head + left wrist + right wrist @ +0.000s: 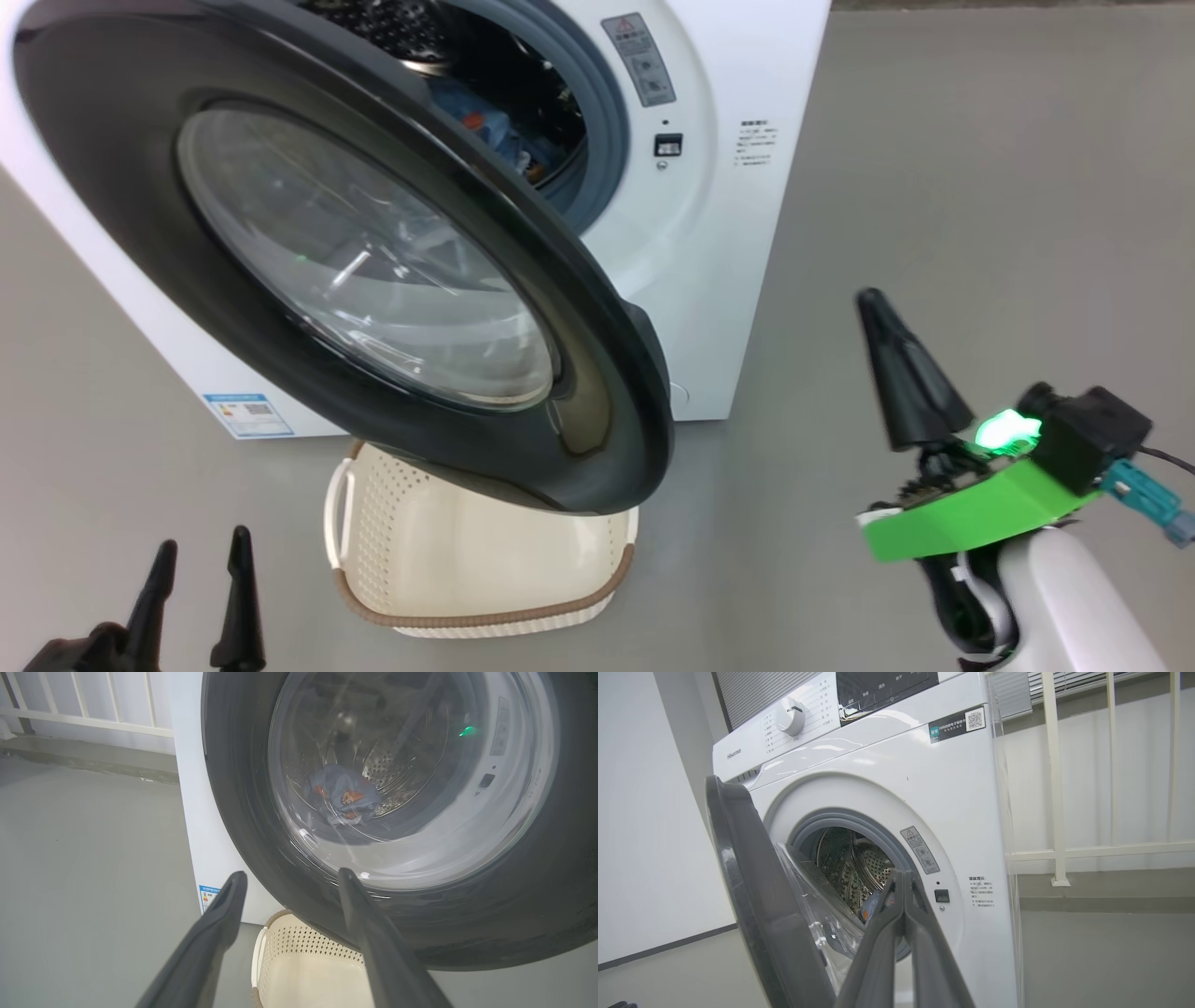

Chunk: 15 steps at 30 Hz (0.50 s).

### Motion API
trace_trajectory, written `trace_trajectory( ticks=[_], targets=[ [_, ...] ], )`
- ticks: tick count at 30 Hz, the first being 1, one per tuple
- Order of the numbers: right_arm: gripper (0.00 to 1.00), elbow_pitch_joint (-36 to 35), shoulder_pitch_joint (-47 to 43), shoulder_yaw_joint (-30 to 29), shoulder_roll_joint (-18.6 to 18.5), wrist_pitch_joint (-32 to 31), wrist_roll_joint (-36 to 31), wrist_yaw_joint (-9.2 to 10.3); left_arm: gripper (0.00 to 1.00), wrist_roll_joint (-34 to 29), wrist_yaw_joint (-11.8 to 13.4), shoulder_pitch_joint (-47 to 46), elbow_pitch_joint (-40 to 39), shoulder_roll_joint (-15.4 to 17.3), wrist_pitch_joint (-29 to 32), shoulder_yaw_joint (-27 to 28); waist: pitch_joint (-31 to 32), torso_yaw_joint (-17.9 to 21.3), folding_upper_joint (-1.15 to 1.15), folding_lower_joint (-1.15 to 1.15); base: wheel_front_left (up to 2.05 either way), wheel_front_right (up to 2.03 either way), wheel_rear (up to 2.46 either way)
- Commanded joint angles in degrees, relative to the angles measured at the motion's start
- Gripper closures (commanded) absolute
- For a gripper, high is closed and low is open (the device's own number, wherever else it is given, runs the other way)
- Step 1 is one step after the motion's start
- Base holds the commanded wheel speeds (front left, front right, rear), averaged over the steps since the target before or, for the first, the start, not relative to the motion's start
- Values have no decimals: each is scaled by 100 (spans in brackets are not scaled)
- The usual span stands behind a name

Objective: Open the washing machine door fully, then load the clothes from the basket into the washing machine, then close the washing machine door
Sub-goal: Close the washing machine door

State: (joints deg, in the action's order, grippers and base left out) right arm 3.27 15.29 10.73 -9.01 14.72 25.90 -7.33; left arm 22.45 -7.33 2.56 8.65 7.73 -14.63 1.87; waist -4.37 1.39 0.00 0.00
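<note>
The washing machine stands ahead with the washing machine door swung out toward me, its glass bowl facing me. The clothes, blue with orange prints, lie in the steel drum and show through the glass. The basket sits on the floor under the door's lower edge, and the part of its inside that shows is bare. At the lower left, my left gripper is open, short of the door. My right gripper hangs shut on nothing, right of the door, pointing at the drum opening.
Grey floor spreads to the right of the machine. A white railing runs behind it, and a pale wall stands beyond the door. A blue label sits low on the machine's front.
</note>
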Motion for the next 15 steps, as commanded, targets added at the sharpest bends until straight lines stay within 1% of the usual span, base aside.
trace_trajectory(
  ticks=[1,6,8,10,15],
  targets=[
    [100,-281,203,277,33,28,89,-16,0,-54,-15,-52,-175,49,-37,205,63,-82,0,0,0,0,0],
    [100,-722,328,862,94,28,182,-16,0,-49,-15,-21,-278,8,-37,197,73,-210,0,0,0,0,0],
    [98,-817,362,1123,113,28,212,-16,0,-48,-15,-24,-306,-7,-37,199,60,-263,0,0,0,0,0],
    [100,-824,397,1418,117,28,229,-16,0,-45,-15,-22,-324,-25,-37,211,48,-307,0,0,0,0,0],
    [100,-568,489,2154,108,28,299,-16,0,-48,-15,-35,-349,-72,-37,202,9,-431,0,0,0,0,0]
  ],
)
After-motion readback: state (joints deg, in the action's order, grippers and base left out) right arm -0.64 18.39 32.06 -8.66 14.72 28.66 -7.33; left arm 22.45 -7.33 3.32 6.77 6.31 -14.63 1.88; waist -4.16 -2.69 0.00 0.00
